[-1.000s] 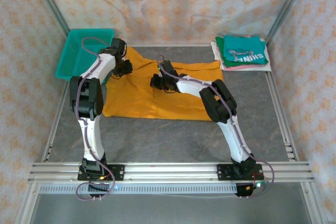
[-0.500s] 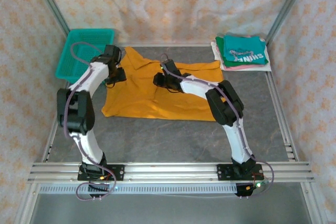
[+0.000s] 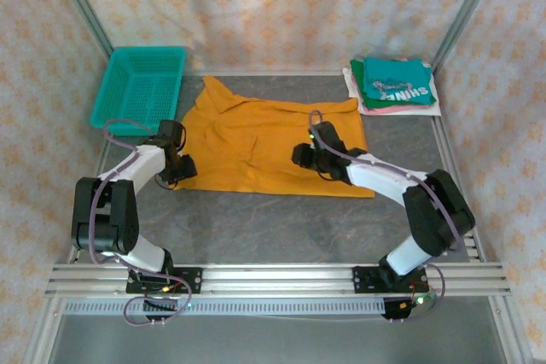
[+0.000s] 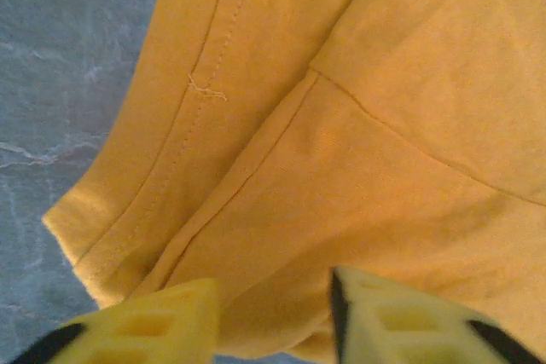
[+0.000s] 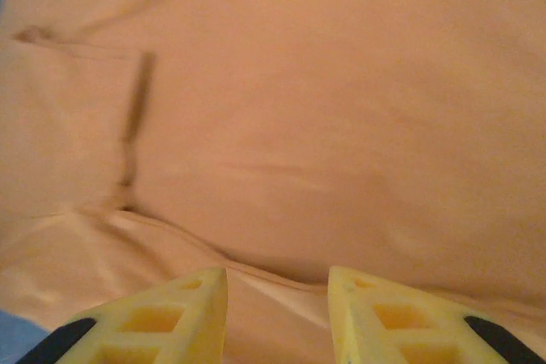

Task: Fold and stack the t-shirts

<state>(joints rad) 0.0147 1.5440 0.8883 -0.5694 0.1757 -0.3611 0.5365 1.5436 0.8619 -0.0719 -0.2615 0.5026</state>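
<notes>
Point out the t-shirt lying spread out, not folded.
The mustard-orange t-shirt, spread out mid-table. The teal shirt, pink shirt and white shirt lie folded in one stack at the far right corner.

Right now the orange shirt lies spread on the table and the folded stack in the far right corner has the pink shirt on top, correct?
No: the teal shirt with white lettering lies on top there, as the top external view shows.

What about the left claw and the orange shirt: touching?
Cannot tell. Left wrist view: left claw hangs over the orange shirt, neither contact nor gap plain.
</notes>
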